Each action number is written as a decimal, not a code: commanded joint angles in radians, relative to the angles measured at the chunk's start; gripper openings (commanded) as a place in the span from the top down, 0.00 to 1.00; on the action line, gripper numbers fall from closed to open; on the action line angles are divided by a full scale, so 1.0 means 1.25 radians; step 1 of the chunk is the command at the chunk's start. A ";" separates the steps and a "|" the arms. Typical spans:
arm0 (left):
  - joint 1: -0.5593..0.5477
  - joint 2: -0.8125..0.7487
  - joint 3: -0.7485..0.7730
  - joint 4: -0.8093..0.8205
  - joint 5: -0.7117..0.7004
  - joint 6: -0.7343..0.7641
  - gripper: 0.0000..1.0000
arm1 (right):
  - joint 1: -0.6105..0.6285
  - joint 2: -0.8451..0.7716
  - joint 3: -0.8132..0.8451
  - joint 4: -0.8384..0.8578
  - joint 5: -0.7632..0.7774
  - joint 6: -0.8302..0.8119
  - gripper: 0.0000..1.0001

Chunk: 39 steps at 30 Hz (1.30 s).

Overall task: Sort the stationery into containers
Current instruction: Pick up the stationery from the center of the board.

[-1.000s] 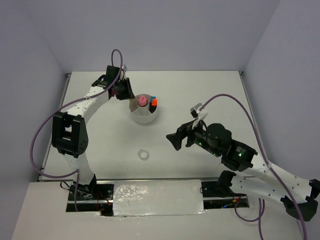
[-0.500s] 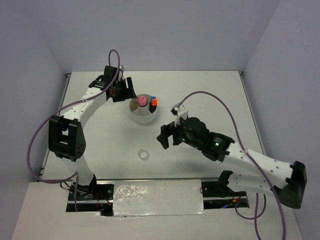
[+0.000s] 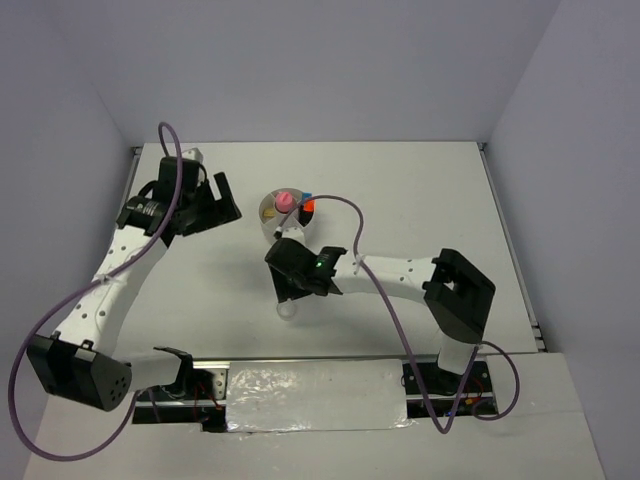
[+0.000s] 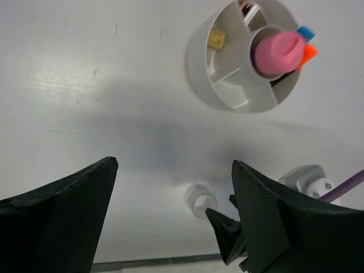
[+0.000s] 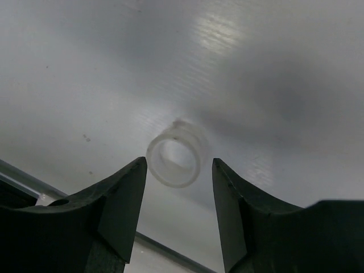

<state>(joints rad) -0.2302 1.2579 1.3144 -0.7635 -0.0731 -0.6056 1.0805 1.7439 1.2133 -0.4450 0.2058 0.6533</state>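
Item: clear tape ring [image 5: 176, 153]. Lay flat on the desk [image 3: 420, 190], hole upward, well apart from the round white tub [image 4: 196, 68] and nearer the arm bases. Flanked by the right jaws, set apart, one to each side, with a sliver of desk showing on either side; not yet clamped.

Item: left jaws. Stood wide apart, holding nothing, raised over the desk to the left of the tub.

Item: tub contents. Held a pink clear tube [image 4: 278, 50] upright in the centre well and a tan eraser [image 4: 216, 38] in one outer compartment. Showed a blue cap [image 4: 305, 32] and an orange cap [image 4: 307, 54] just beyond the tube.

Hazards, judged:
- Ring, being light, smooth and round, likely to squirt out sideways if pinched off-centre
- Likely to skid along the glossy desk if nudged first by one jaw alone
- Likely to be missed altogether if closed on too high, above its low wall
- Likely to flatten or buckle if squeezed hard across the hollow
- On delivery, likely to snag on the tub rim or the standing pink tube, or to drop astride a divider instead of settling into a compartment
- Crowding possible near the tub, with both arms reaching toward the same patch of desk
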 commanded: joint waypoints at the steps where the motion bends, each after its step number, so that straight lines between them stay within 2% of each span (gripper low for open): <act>1: 0.004 -0.036 -0.054 -0.042 0.011 0.005 0.06 | 0.029 0.034 0.061 -0.055 0.029 0.061 0.43; 9: 0.004 -0.098 -0.140 -0.041 0.064 0.008 0.06 | 0.038 0.050 0.005 -0.073 0.076 0.116 0.51; 13: 0.005 -0.110 -0.158 -0.044 0.069 0.005 0.06 | 0.036 0.066 -0.029 -0.042 0.051 0.113 0.53; 17: 0.004 -0.123 -0.173 -0.056 0.076 -0.011 0.06 | 0.038 0.099 -0.048 -0.006 0.013 0.114 0.63; 20: 0.004 -0.131 -0.188 -0.069 0.082 -0.026 0.05 | 0.041 0.103 -0.028 -0.011 0.013 0.113 0.74; 22: 0.004 -0.139 -0.207 -0.068 0.100 -0.035 0.05 | 0.041 0.094 -0.016 -0.015 0.027 0.114 0.76; 24: 0.004 -0.146 -0.238 -0.054 0.154 -0.050 0.05 | 0.041 0.070 -0.006 -0.026 0.045 0.116 0.85; 28: 0.000 -0.185 -0.315 0.046 0.306 -0.084 0.07 | 0.039 0.011 0.006 -0.038 0.077 0.141 1.00; 33: -0.006 -0.238 -0.416 0.210 0.485 -0.172 0.09 | 0.039 -0.071 0.031 -0.072 0.121 0.178 1.00; 39: -0.048 -0.259 -0.443 0.309 0.491 -0.244 0.11 | 0.039 -0.088 0.118 -0.161 0.189 0.208 1.00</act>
<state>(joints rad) -0.2684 0.9627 0.7601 -0.5289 0.4786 -0.8429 1.1259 1.6646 1.2881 -0.5709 0.3595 0.8742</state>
